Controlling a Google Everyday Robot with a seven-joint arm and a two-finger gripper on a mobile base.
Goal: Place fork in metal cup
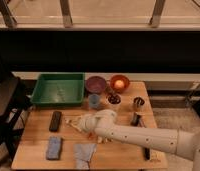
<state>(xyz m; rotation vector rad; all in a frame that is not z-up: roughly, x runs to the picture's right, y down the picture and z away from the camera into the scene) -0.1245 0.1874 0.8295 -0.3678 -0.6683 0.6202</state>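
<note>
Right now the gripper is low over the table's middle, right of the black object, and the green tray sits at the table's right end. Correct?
No. The camera view shows the green tray at the back left corner of the table. The rest holds: the gripper is low over the middle, right of the black object.
</note>
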